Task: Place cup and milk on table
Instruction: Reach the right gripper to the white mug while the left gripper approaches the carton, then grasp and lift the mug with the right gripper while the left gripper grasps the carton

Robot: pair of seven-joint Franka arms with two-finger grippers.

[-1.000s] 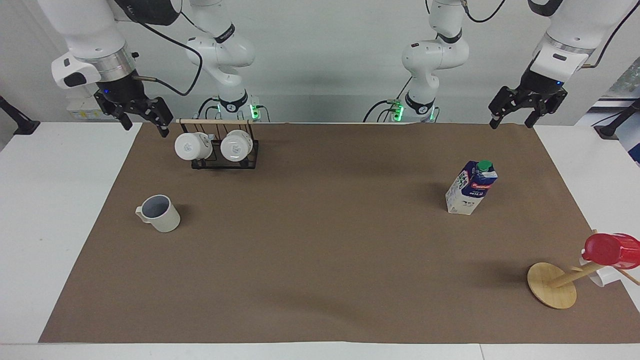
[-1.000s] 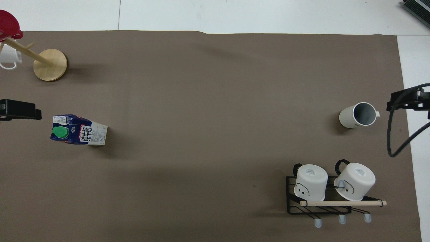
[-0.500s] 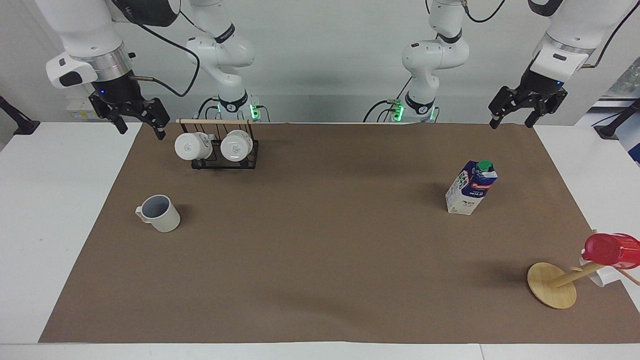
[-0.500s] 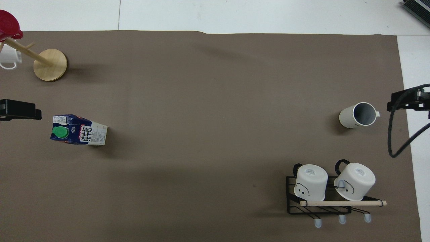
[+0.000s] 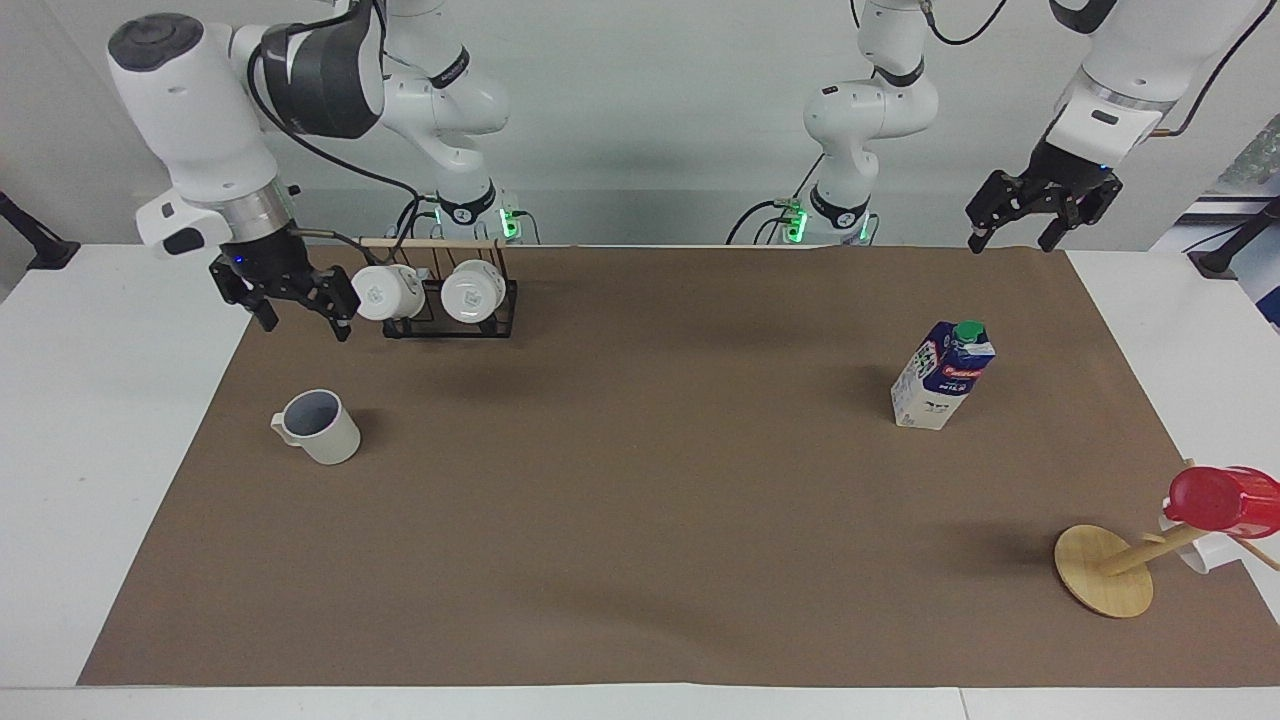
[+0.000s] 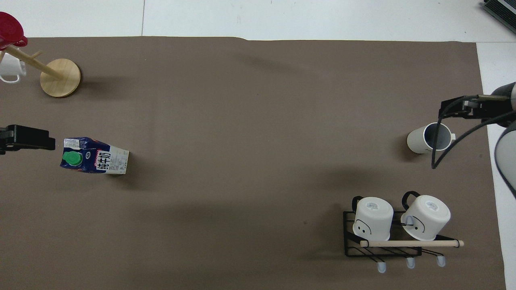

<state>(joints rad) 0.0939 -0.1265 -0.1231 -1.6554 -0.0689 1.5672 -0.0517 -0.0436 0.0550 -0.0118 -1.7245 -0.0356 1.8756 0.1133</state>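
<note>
The cup (image 5: 318,427) stands upright on the counter (image 5: 640,500), at about five o'clock below the wide, empty right claw (image 5: 300,318). The milk (image 5: 943,375) stands upright at seven o'clock below the wide, empty left claw (image 5: 1010,240).

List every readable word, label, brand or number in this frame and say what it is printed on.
"纯牛奶": large dark characters on a white panel of the milk carton, read in the overhead view.
Red logo on the same carton: a brand mark, too small to read.
Fine print on the carton's white panels: too small to read.
Small marks on the bases of the two white mugs on the black rack: unreadable.
</note>
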